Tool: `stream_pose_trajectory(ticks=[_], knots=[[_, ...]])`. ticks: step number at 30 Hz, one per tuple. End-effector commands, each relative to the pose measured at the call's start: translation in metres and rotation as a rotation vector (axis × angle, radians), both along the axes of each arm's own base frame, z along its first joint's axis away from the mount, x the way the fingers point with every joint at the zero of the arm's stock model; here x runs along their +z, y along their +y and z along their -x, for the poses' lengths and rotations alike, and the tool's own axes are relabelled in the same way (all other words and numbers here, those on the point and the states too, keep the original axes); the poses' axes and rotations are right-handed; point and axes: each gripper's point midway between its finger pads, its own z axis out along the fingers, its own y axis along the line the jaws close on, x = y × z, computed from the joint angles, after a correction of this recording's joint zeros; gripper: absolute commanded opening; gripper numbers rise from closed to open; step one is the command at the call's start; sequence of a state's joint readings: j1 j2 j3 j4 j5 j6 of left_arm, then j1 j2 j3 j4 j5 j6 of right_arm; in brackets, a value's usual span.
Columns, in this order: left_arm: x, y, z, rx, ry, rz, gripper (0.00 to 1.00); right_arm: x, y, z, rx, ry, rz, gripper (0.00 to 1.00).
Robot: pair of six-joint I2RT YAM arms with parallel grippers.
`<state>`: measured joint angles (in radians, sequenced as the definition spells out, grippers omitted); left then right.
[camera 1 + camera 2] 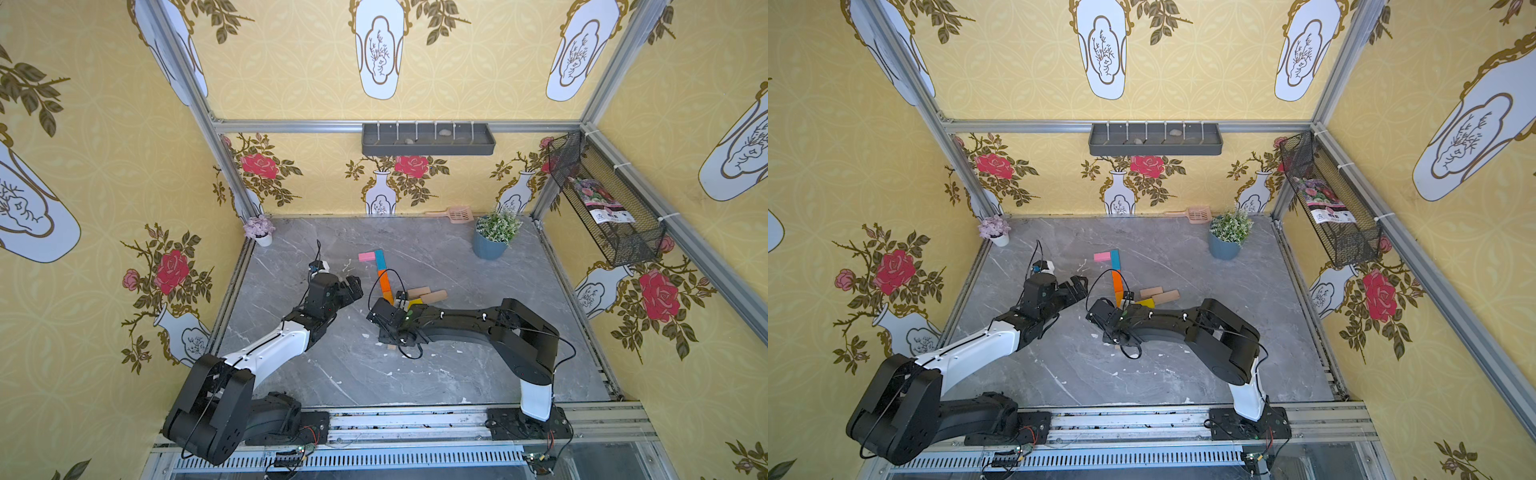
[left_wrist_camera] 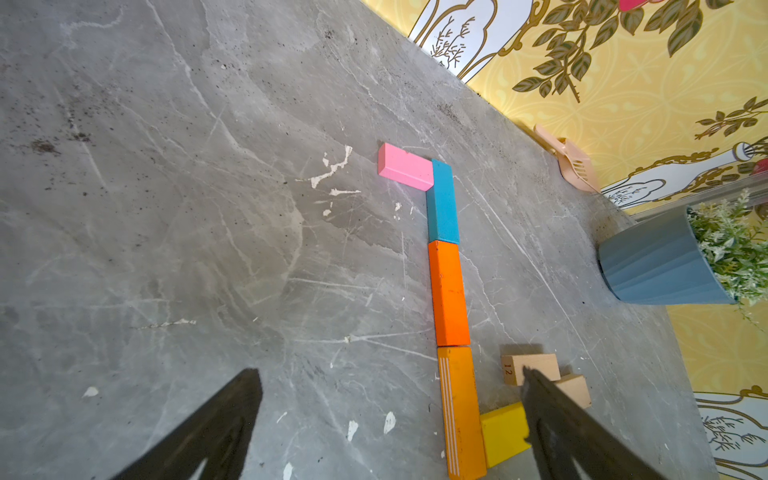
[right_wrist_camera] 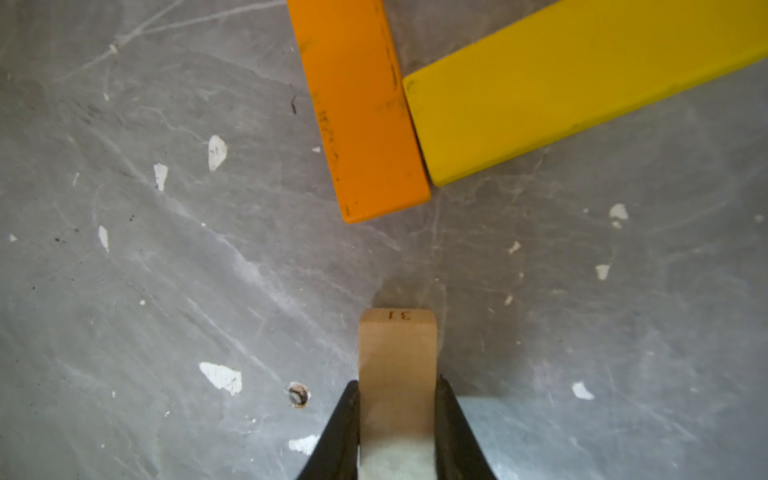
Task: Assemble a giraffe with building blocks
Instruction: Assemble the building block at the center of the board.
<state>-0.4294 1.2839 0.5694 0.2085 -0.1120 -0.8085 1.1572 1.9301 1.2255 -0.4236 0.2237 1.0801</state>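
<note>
Right claw (image 3: 397, 388): clamped on tan block (image 3: 397, 349), gripped near one end, long overhang. Left claw (image 1: 352, 287): spread wide, empty, 9 o'clock of neck.

Risk: overhung block pivots in jaws on touchdown, or strikes lower orange (image 3: 361, 108) and yellow (image 3: 561, 83) at its 12 o'clock, breaking that joint.

Giraffe (image 2: 449, 291) flat at table (image 1: 457, 374) centre. Pink (image 2: 405, 166) head at 9 o'clock of blue (image 2: 442, 203). Neck straight, 12 to 6. Yellow body skewed. No legs placed. Two spare tans (image 2: 530, 368) at 1 o'clock of body.
</note>
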Motion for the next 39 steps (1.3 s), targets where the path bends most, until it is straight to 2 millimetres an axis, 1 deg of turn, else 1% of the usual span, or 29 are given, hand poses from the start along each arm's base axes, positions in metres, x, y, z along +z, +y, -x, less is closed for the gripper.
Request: stream_pose_trajectory(ticks=[1, 13, 23, 27, 32, 35, 36, 37, 39], knots=[[0.002, 0.000, -0.001, -0.004, -0.018, -0.006, 0.99, -0.002, -0.004, -0.001, -0.011, -0.003, 0.026, 0.27], [0.004, 0.001, -0.001, -0.002, -0.023, -0.003, 0.99, -0.006, -0.014, -0.010, -0.027, 0.001, 0.052, 0.28], [0.004, 0.001, -0.001, -0.003, -0.023, -0.003, 0.99, -0.008, -0.010, -0.014, -0.018, 0.004, 0.048, 0.28], [0.004, 0.001, -0.001, 0.000, -0.024, -0.006, 0.99, -0.010, -0.014, -0.016, -0.022, 0.007, 0.060, 0.29], [0.004, 0.001, -0.001, -0.002, -0.026, -0.005, 0.99, -0.008, -0.014, -0.017, -0.024, 0.000, 0.059, 0.30], [0.003, 0.001, -0.001, -0.003, -0.021, -0.005, 0.99, -0.007, -0.015, -0.018, -0.026, -0.005, 0.062, 0.34], [0.003, 0.000, -0.001, -0.004, -0.021, -0.004, 0.99, -0.006, -0.015, -0.018, -0.024, -0.007, 0.062, 0.38], [0.003, 0.000, -0.001, -0.005, -0.021, -0.004, 0.99, -0.005, -0.015, -0.018, -0.022, -0.011, 0.066, 0.46], [0.003, 0.001, -0.001, -0.004, -0.023, -0.005, 0.99, 0.000, -0.014, -0.019, -0.016, -0.025, 0.069, 0.55]])
